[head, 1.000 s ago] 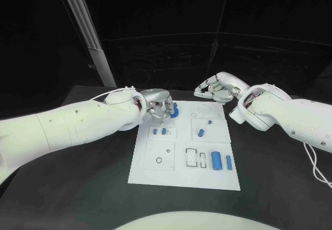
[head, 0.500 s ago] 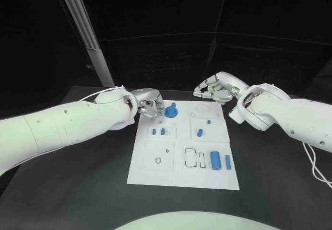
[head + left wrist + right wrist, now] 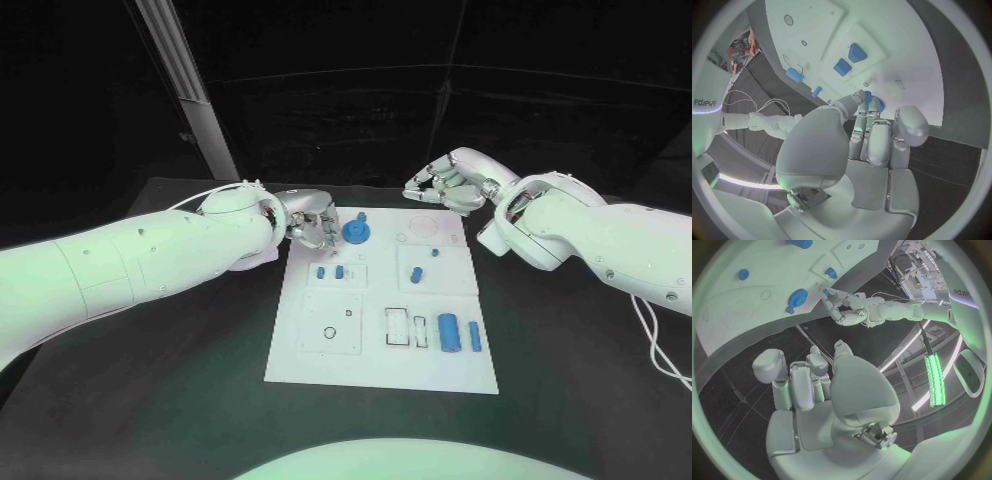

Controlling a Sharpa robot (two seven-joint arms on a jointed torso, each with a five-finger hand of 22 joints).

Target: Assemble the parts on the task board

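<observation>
- Your task board, a white plate, lies in the middle of the head view on the black table
- A round blue part sits on the board's upper left corner, with a small knob at its upper edge; in the right wrist view the same round blue part lies flat on the board
- Your left hand hovers just left of that part at the board's upper left edge, fingers curled inward and, as far as the frames show, holding nothing
- Your right hand hangs above the board's upper right corner, fingers curled, nothing visible in it
- Other blue parts lie lower: a small pair left of centre, an oblong piece at centre, a cylinder and a thin bar at lower right
- You appear to be between steps, the round part placed; next, pick a loose piece, likely the cylinder, and align it with its outline
</observation>
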